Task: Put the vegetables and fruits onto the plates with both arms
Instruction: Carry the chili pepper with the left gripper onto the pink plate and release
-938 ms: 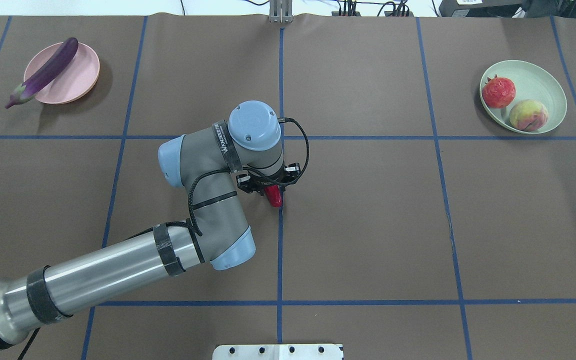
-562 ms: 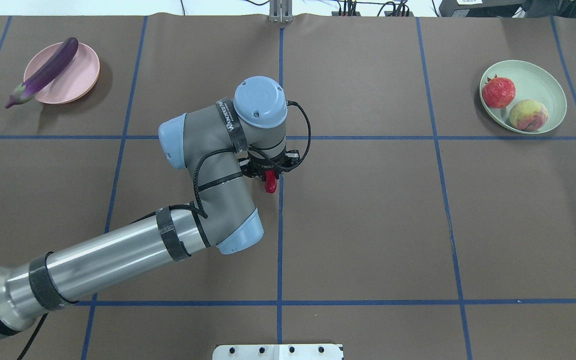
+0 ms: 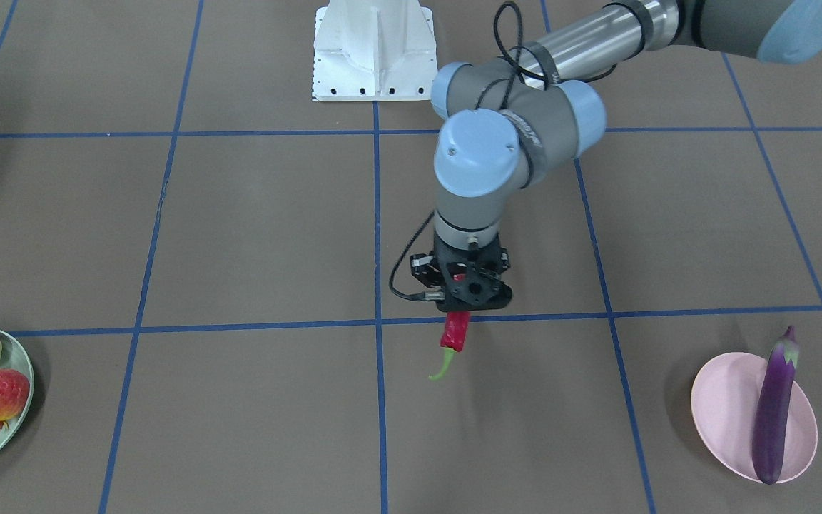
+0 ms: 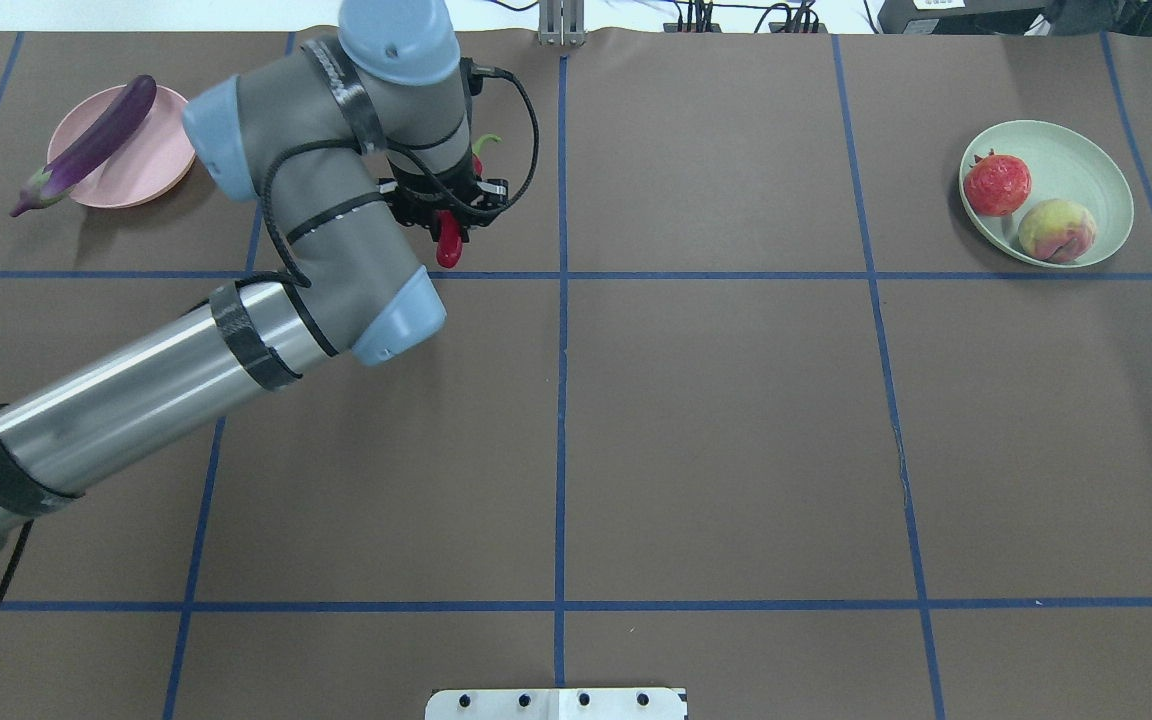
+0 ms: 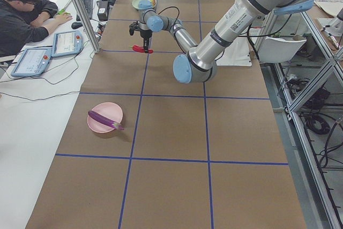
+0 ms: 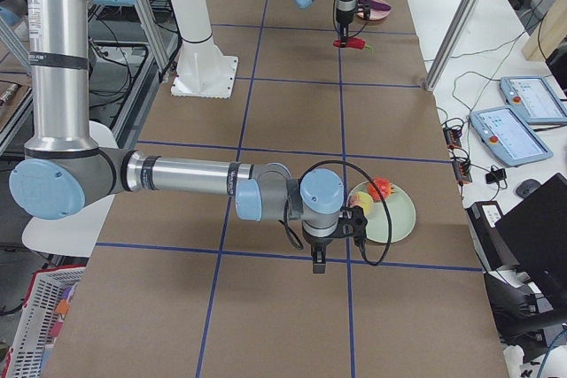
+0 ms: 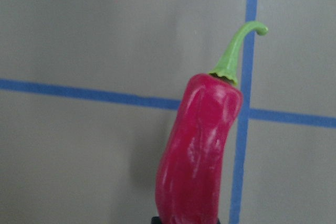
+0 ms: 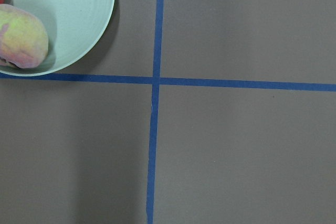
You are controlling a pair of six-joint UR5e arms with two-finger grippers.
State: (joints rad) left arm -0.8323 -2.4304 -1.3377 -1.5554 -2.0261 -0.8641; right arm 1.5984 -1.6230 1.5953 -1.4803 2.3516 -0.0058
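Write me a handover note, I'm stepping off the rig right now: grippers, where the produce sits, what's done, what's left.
Left gripper: shut on the chili pepper, held clear above the table, short of the pink plate.
Right gripper: beside the mint plate, over bare table; open or shut cannot be told.
Done: pomegranate and peach in the mint plate; eggplant across the pink plate, cap end overhanging the rim.
Left: set the chili pepper down, probably on the pink plate.

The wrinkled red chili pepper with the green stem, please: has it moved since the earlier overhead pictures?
Yes. The chili pepper, held in the left gripper, has gone leftward off the central blue tape line, toward the pale pink round plate.
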